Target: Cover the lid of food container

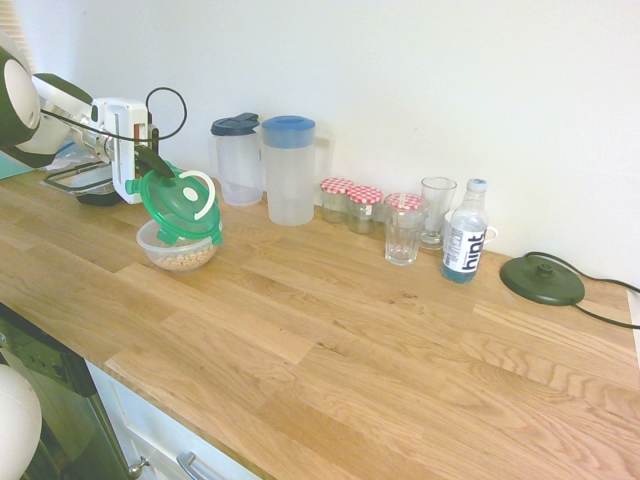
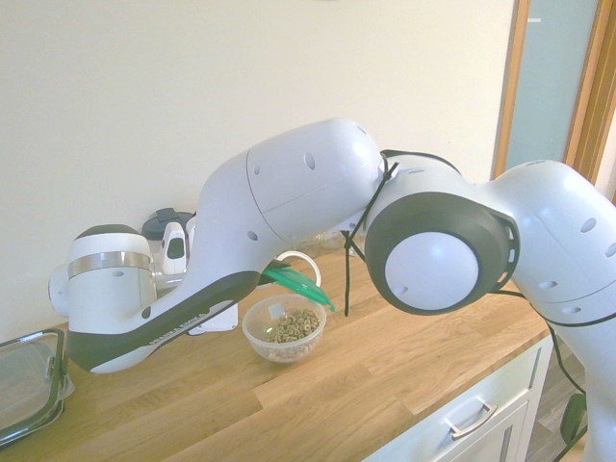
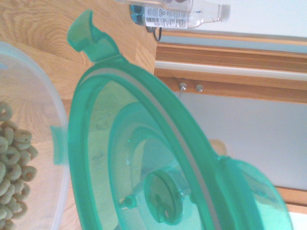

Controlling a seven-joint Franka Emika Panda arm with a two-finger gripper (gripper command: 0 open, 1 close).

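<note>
"hint" on the water bottle (image 1: pixel 464 245)

Green lid (image 3: pixel 144 158) filling most of the wrist view, tilted beside the cereal-filled food container (image 3: pixel 29 143) on the wooden counter (image 3: pixel 43 28).

The lid (image 1: pixel 178 206) hangs tilted just above the food container (image 1: pixel 177 246), with two jugs (image 1: pixel 268 165) behind it.

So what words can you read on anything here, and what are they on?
"hint": on the label of the clear water bottle standing on the counter by the glasses.
The small print on that bottle's label in the wrist view is too blurred to read.
Nothing else shows any writing I can read.
</note>
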